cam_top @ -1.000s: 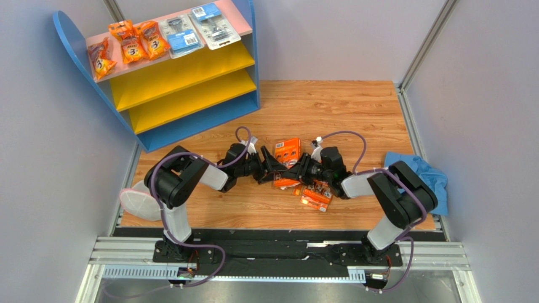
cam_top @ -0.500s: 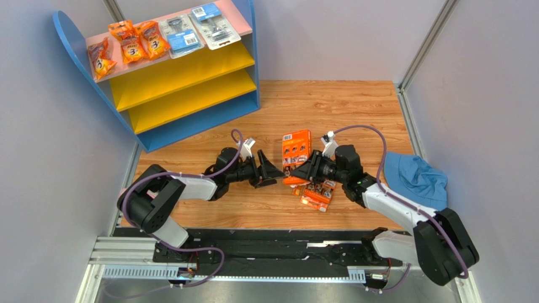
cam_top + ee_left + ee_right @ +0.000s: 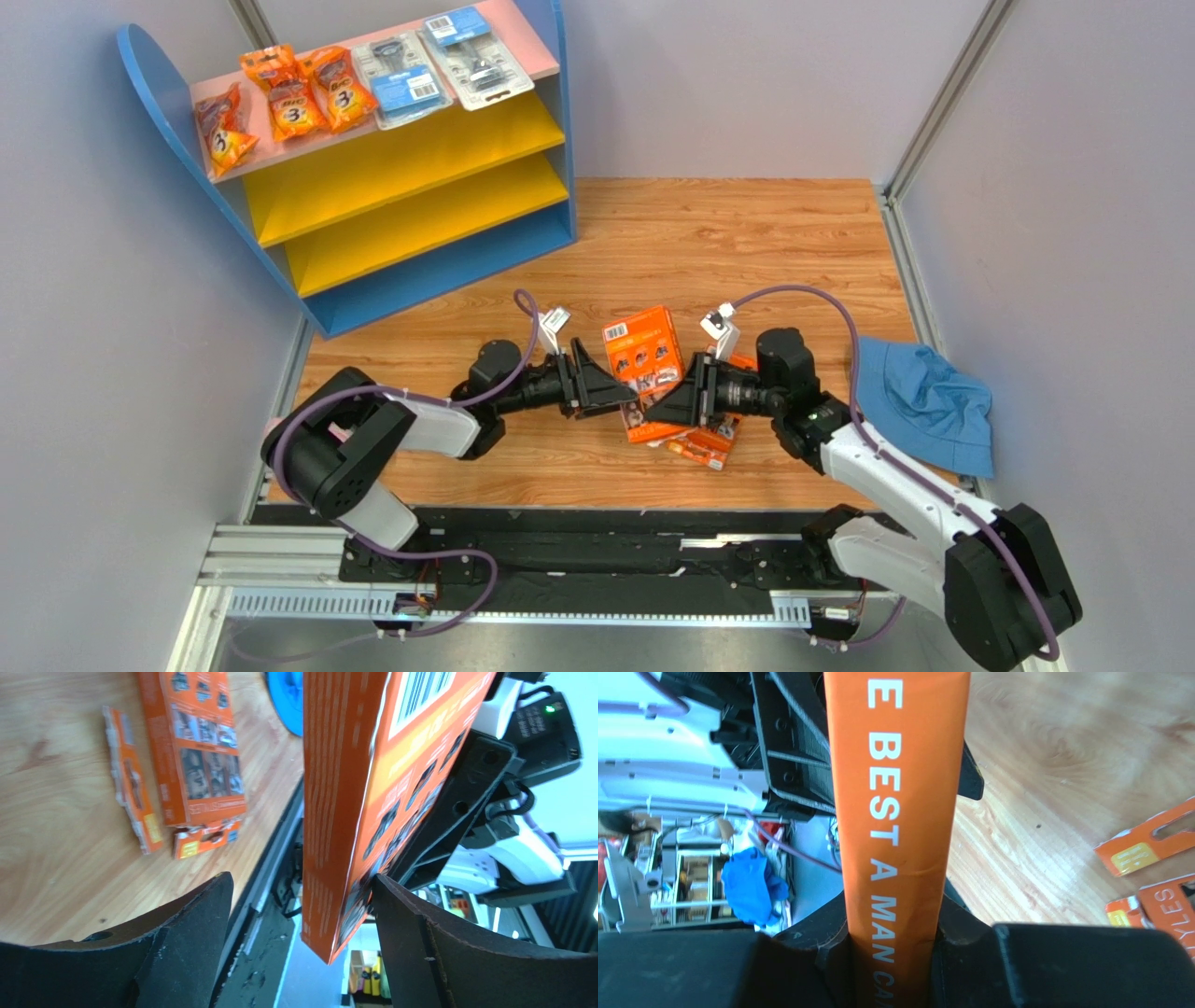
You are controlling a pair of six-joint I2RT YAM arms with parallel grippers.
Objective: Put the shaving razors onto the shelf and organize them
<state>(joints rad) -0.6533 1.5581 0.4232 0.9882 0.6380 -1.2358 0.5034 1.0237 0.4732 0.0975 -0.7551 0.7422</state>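
My right gripper [image 3: 687, 395] is shut on a wide orange razor card [image 3: 643, 353] and holds it upright above the floor. In the right wrist view the card [image 3: 899, 798] stands edge-on between the closed pads of the right gripper [image 3: 896, 952]. My left gripper [image 3: 615, 389] is open. In the left wrist view the left gripper [image 3: 302, 931] has that card [image 3: 365, 777] between its spread fingers, close to the right finger [image 3: 449, 952]. Other orange cards [image 3: 697, 441] lie on the floor, and they also show in the left wrist view [image 3: 196, 742]. The shelf [image 3: 421, 182] stands far left. Its pink top holds orange bags [image 3: 288, 91] and blister packs [image 3: 442, 63].
A blue cloth [image 3: 926, 399] lies at the right edge of the wooden floor, beside the right arm. Grey walls enclose the floor on both sides. The two yellow shelf boards carry nothing. A black rail runs along the near edge.
The right gripper has carried the orange card up, into the gap between the left gripper's open fingers. The left gripper has risen too.
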